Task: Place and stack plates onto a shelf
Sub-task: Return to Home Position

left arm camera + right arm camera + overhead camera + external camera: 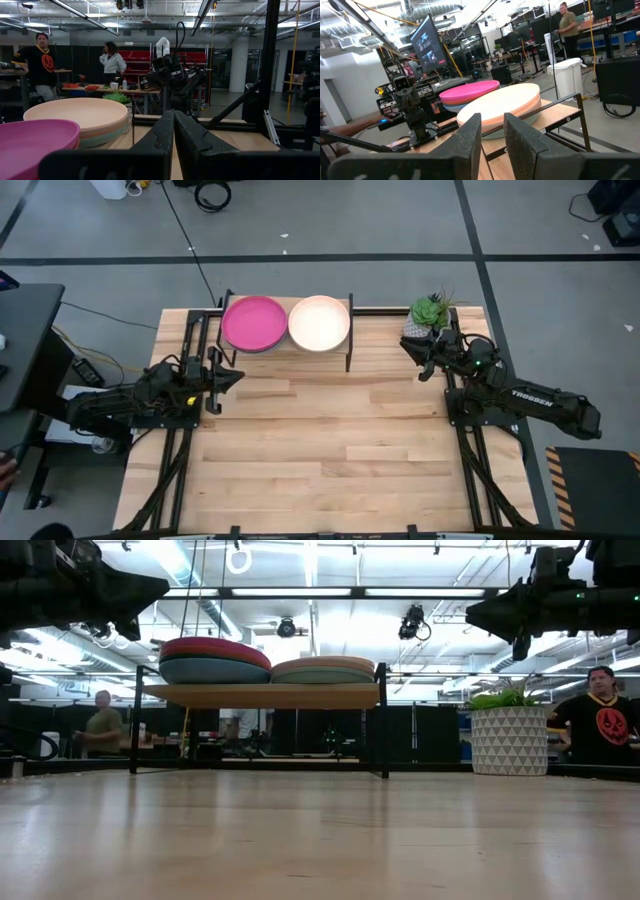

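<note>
The shelf [300,350] stands at the table's far edge and carries two stacks of plates. The left stack has a magenta plate [253,323] on top, the right stack a cream-white plate [319,323]. The low view shows both stacks [213,660] [322,670] resting on the wooden shelf top [260,695]. My left gripper [238,376] hovers above the table, left of the shelf and nearer than it, shut and holding nothing [173,117]. My right gripper [407,347] hovers right of the shelf beside the plant, its fingers a narrow gap apart [492,120] and empty.
A potted plant [430,313] in a white patterned pot [508,740] stands at the table's far right corner, close to my right gripper. The wooden tabletop [330,450] stretches bare toward the near edge. People stand in the room beyond the table [100,725] [600,725].
</note>
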